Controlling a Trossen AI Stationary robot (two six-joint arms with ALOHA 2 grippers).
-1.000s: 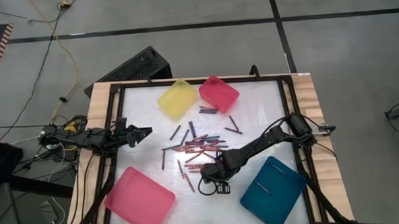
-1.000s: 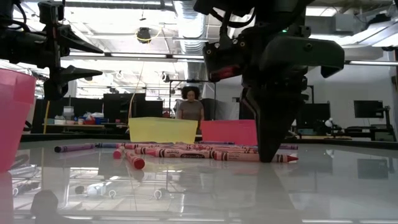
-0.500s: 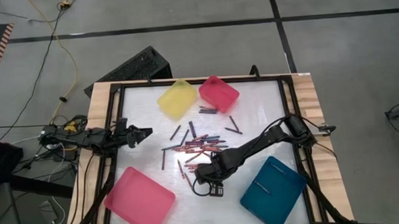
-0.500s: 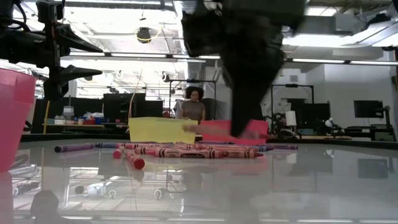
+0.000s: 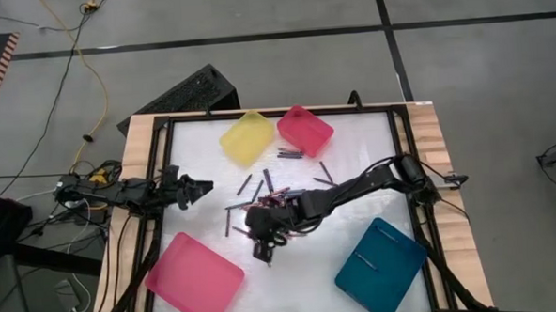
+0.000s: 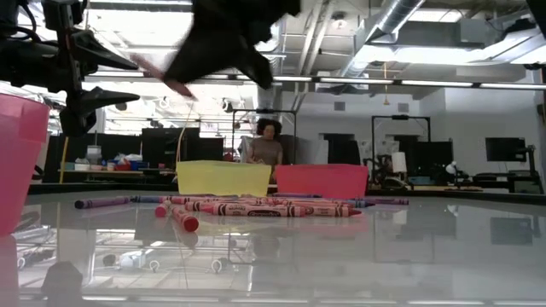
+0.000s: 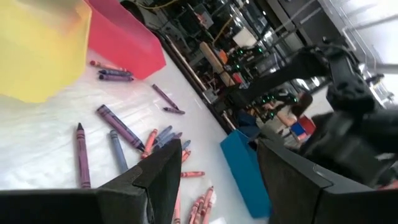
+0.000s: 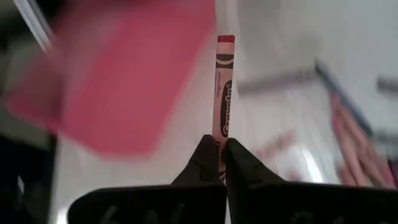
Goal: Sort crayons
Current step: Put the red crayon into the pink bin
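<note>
From my station I saw the right gripper (image 8: 219,149) closed on one red crayon (image 8: 224,87); its two dark fingertips pinched the lower end and the stick pointed straight out ahead of them. In the high view this gripper (image 5: 263,243) was above the white table (image 5: 372,152), at the near edge of the heap of crayons (image 5: 278,201), between the heap and the big pink tray (image 5: 195,278) in the near left corner. That pink tray filled a large part of the right wrist view, blurred, beyond the crayon tip. In the low view the right arm was only a dark blur high up, with something pinkish at its end, well above the surface.

The other crayons lay loose in the middle of the table, red and dark ones mixed, and a few lay just beside the small pink tray (image 5: 305,129) and the yellow tray (image 5: 246,137) at the far side. Two sticks lay in the teal tray (image 5: 381,266) at the near right.

The left gripper (image 5: 204,186) waited at the left edge of the table, raised, with its fingers (image 7: 165,180) partly open and nothing between them.

A person (image 6: 265,147) stood in the room behind the table.
</note>
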